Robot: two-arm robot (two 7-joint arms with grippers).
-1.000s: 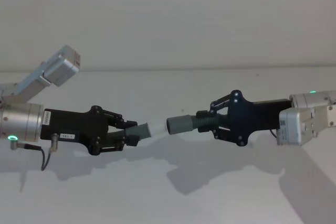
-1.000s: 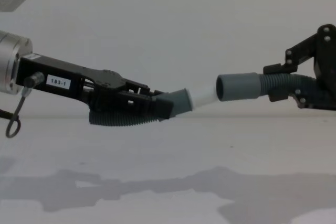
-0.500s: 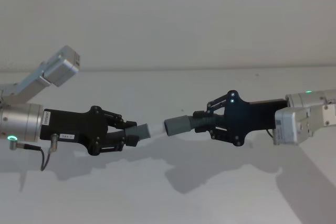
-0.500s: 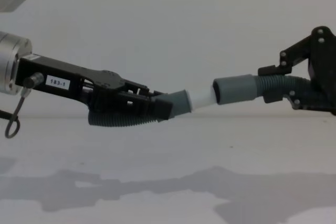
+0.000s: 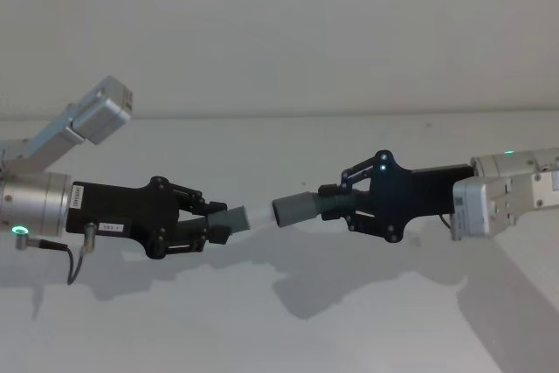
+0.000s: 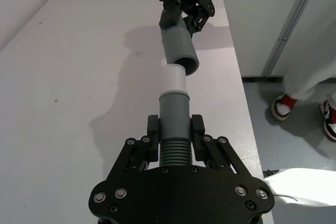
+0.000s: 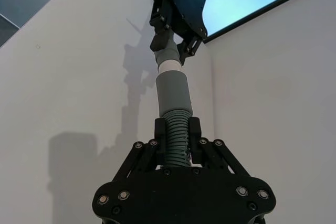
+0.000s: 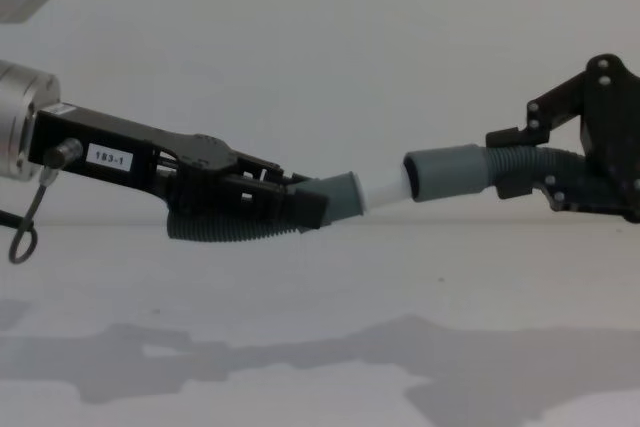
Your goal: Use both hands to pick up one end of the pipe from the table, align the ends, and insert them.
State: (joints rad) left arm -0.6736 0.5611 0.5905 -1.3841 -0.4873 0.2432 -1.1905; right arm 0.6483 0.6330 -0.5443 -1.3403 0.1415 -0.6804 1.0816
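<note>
Both grippers hold pipe pieces in the air above the white table [image 5: 262,321]. My left gripper [image 5: 218,226] [image 8: 300,209] is shut on a corrugated piece [image 6: 174,153]. That piece's grey collar [image 8: 340,197] and white tip [image 8: 385,190] point right and slightly up. My right gripper [image 5: 336,198] [image 8: 505,162] is shut on the other corrugated piece [image 7: 177,127], whose wide grey socket cuff [image 5: 293,209] [image 8: 445,174] points left. The white tip [image 6: 173,78] meets the socket's mouth [image 6: 180,51] at a slight angle. I cannot tell whether it has entered.
A pale grey wall [image 5: 279,32] rises behind the table. In the left wrist view the table's edge [image 6: 236,77] runs close beside the pipes, with floor beyond it. Both arms cast shadows on the table [image 8: 300,347] below.
My right gripper has moved left with its piece, closing the small gap between socket cuff and white tip. The left gripper has stayed still.
</note>
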